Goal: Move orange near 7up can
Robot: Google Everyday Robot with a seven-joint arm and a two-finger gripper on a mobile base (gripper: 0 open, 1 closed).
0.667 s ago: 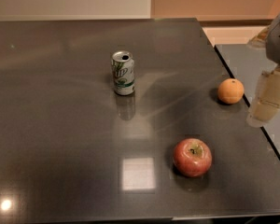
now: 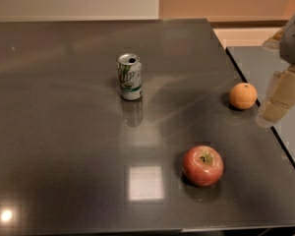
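Note:
The orange (image 2: 243,96) sits on the dark table near its right edge. The 7up can (image 2: 130,76) stands upright near the middle of the table, well to the left of the orange. My gripper (image 2: 279,98) hangs at the right edge of the view, just right of the orange and well above the table, not touching the orange. Part of it is cut off by the frame.
A red-yellow apple (image 2: 202,165) lies at the front, between the can and the orange but nearer me. The dark glossy table (image 2: 64,132) ends in a right edge just past the orange, with a second dark surface (image 2: 258,63) beyond it.
My gripper has shifted very slightly left, toward the orange. The orange, can and apple have not moved.

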